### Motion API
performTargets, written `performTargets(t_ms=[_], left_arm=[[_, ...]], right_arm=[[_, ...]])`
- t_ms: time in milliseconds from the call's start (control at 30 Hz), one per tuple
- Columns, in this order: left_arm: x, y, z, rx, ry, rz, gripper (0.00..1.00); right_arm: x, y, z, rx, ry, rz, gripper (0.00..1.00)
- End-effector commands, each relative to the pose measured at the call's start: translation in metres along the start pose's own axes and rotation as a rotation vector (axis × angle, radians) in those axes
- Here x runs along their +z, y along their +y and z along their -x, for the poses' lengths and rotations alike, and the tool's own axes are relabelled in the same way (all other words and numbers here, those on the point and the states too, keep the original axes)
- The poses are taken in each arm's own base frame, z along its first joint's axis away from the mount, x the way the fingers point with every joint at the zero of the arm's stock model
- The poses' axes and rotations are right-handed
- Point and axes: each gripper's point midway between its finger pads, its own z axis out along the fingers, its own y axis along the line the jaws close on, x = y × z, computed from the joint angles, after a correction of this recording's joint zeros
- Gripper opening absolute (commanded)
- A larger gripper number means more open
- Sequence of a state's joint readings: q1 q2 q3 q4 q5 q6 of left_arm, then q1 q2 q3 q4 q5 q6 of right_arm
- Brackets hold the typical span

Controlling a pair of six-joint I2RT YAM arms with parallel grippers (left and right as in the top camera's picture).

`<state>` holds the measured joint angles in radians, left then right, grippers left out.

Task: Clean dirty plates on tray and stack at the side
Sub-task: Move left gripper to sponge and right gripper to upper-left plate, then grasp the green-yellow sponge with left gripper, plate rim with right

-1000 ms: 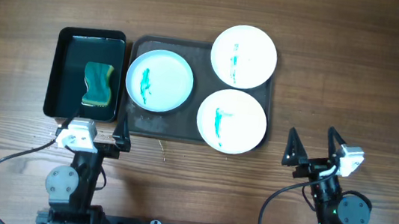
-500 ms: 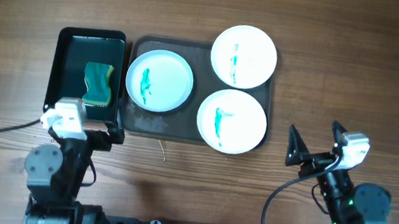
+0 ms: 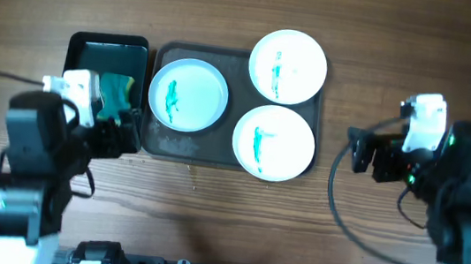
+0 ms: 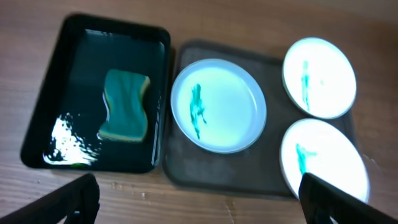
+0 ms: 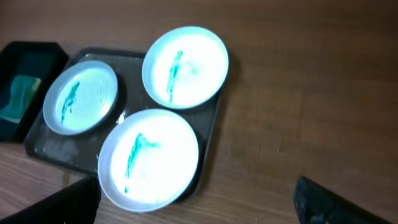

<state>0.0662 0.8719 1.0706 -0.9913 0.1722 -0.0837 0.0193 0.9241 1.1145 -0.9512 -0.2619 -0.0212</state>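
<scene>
Plates (image 3: pixel 188 95), three smeared teal, sit on the grey tray (image 3: pixel 176 146) at centre frame; sponge (image 4: pixel 126 113) lies in the black tub (image 4: pixel 87 68) to its left. Left gripper (image 4: pixel 198 186) overlaps that tub, right gripper (image 5: pixel 196 185) off right, both jaws spread wide.

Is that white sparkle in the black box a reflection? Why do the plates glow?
Left wrist view: yes, light glints off liquid in the black tub; the leftmost plate looks soft. Right wrist view: the nearest plate is overexposed, slightly blurred. Overhead view: sharp, evenly lit.
</scene>
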Motion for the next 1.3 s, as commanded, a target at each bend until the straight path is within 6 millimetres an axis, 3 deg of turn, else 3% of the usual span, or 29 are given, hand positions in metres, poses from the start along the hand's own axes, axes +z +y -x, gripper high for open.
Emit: performTargets(t_ms=[0,167,267,400,533,633,800,967,1033,1267], left_arm=[[0.001,-0.025,0.013,-0.009,0.065,-0.125,1.00],[0.024,-0.027,0.010,-0.033,0.141,-0.147,1.00],[0.030,-0.033,0.014,-0.028,0.138,-0.189,1.00],[0.032,-0.014,0.031,-0.064,0.120,-0.084,1.00],[0.030,-0.006,0.062,-0.126,0.168,0.009,1.00],[0.036,-0.006,0.072,-0.140,0.219,0.020,1.00],[0.047,0.008,0.072,-0.136,0.229,0.093,0.88],[0.047,0.018,0.073,-0.146,0.219,0.152,0.89],[0.047,0.027,0.074,-0.188,0.211,0.205,0.90],[0.068,0.038,0.062,-0.206,0.288,0.253,0.88]], right_arm=[[0.000,0.006,0.023,0.033,0.014,0.030,1.00],[0.022,0.028,0.023,0.118,0.076,0.194,0.98],[0.035,0.027,0.019,0.167,0.122,0.199,0.89],[0.054,0.040,0.024,0.186,0.185,0.216,0.82],[0.075,0.063,0.044,0.168,0.241,0.198,0.75],[0.100,0.099,0.055,0.160,0.272,0.252,0.71],[0.159,0.151,0.033,0.144,0.356,0.312,0.59],[0.228,0.180,0.003,0.212,0.412,0.266,0.47],[0.258,0.183,-0.013,0.260,0.431,0.220,0.45],[0.318,0.181,-0.049,0.265,0.467,0.201,0.39]])
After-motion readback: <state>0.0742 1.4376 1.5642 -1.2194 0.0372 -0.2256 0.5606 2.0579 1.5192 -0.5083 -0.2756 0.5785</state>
